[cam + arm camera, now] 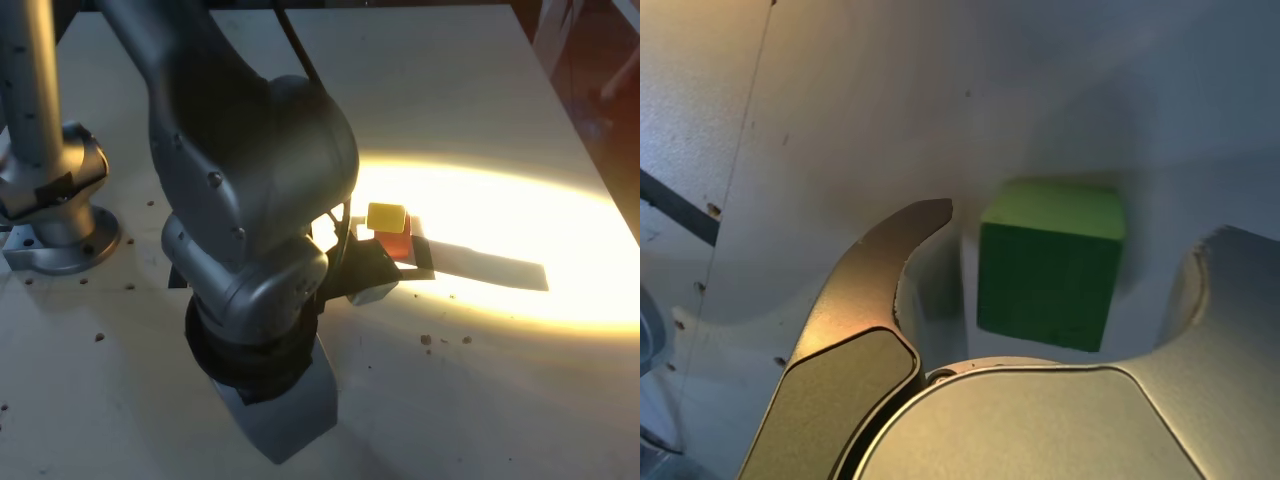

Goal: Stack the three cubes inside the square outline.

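A: Risk noted first. The green cube (1052, 262) is seen in the wrist view between the two jaws of the gripper (1070, 240), with a gap visible on each side. It sits nearer the curved dark jaw than the pale one. If the jaws were brought together from here, the cube could be pushed sideways or turned on the table (940, 90) before both faces are met, and a corner grip could result.

B: Jaw state?

A: Apart, part-way, nothing clamped. No contact with the cube can be made out on either side.

B: Other cubes?

A: In the exterior view the yellow cube (386, 217) is seen resting on the red cube (398, 244), in the bright patch of light. Black tape of the square outline (424, 272) shows at the base of the red cube, so that pair is judged to be inside it. The green cube is hidden in that view by the arm.

B: Second risk?

A: A skewed grasp would be carried to the stack, and the two-high pile could be knocked over on placement. Glare there makes the edges hard to judge.

B: Pose?

A: The arm is folded low over the table, wrist pointed steeply down, its bulk close to the stack on the exterior view's left.
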Available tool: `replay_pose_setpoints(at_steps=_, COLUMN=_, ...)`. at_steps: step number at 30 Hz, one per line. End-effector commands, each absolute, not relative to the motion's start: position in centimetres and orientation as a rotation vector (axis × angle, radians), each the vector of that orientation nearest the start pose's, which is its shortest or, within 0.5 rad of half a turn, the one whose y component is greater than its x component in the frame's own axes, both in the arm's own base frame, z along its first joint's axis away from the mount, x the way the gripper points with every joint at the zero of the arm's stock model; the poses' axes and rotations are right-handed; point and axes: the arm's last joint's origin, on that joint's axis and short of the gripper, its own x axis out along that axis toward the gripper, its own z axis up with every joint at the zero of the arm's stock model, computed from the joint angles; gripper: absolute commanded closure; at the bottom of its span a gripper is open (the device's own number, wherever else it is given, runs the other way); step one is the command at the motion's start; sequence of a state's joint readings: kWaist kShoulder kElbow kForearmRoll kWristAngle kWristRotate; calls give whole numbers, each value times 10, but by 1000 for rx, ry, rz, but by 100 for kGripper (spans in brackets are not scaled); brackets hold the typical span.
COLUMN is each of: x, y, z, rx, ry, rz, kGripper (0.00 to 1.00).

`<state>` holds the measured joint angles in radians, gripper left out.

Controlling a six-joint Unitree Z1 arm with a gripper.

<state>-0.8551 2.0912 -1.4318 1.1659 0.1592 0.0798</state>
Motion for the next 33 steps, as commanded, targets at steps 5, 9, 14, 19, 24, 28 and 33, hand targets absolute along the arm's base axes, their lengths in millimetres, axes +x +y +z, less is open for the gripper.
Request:
replay_pose_setpoints(at_steps=5, x=239, y=-261, z=200, rx=971, ry=1601, rz=-538, kGripper=73)
replay_pose_setpoints(at_steps=9, x=240, y=-260, z=204, rx=978, ry=1593, rz=-521, kGripper=83)
replay_pose_setpoints(at_steps=14, x=240, y=-256, z=218, rx=977, ry=1632, rz=-482, kGripper=85)
replay_pose_setpoints(at_steps=19, x=245, y=-251, z=235, rx=970, ry=1679, rz=-433, kGripper=85)
replay_pose_setpoints(at_steps=24, x=252, y=-249, z=236, rx=971, ry=1691, rz=-438, kGripper=85)
replay_pose_setpoints(at_steps=28, x=252, y=-249, z=242, rx=964, ry=1678, rz=-449, kGripper=77)
replay_pose_setpoints(at_steps=33, x=240, y=-238, z=253, rx=942, ry=1705, rz=-470, kGripper=29)
